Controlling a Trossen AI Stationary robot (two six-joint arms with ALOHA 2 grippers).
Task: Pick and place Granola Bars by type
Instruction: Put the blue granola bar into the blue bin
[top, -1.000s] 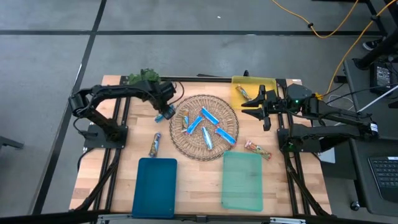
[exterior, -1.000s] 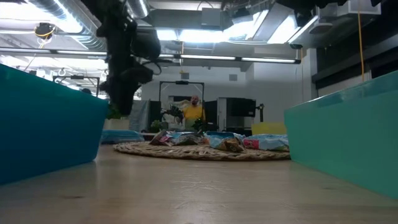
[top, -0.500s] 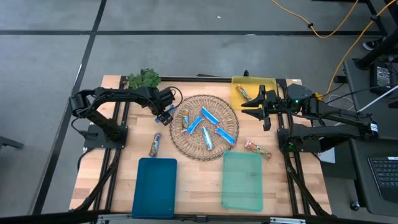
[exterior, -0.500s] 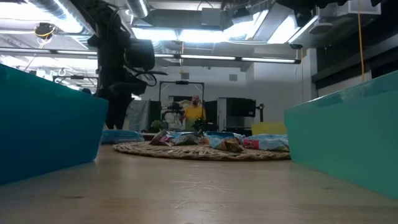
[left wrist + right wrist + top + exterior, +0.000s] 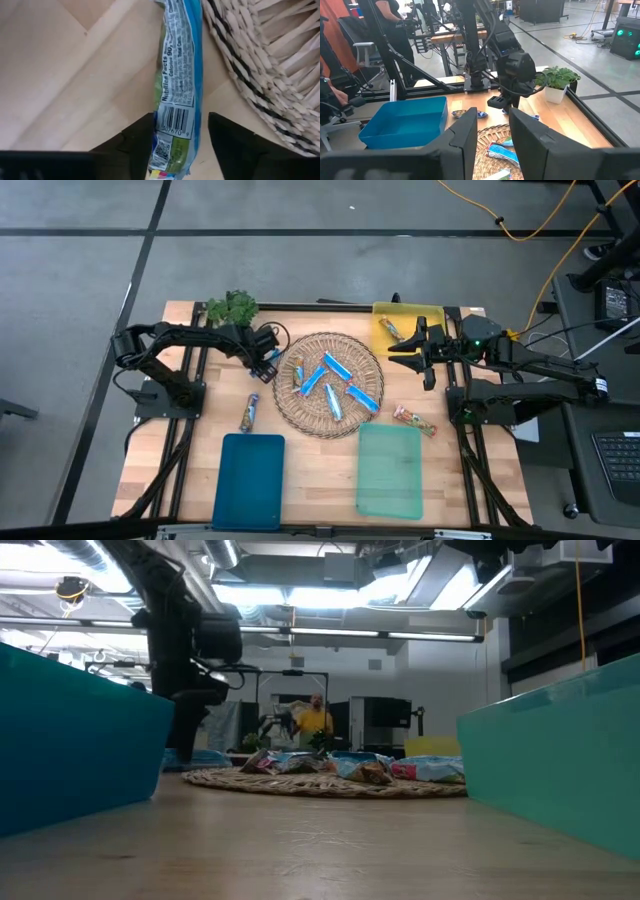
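- left gripper at upper centre-left of the high view, just off the wicker mat's left rim; jaws parted, straddling a blue bar that lies flat on the wood, can't tell if they touch it
- that bar: glossy crinkled wrapper, barcode end between the fingers
- right gripper centre-right by the yellow tray, fingers part open, empty
- remaining Granola Bars mostly on the round woven mat; one silvery at left, one orange-brown at right

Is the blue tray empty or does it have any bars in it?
Empty. The high view shows the blue tray with a bare floor; one bar lies on the table beside it.
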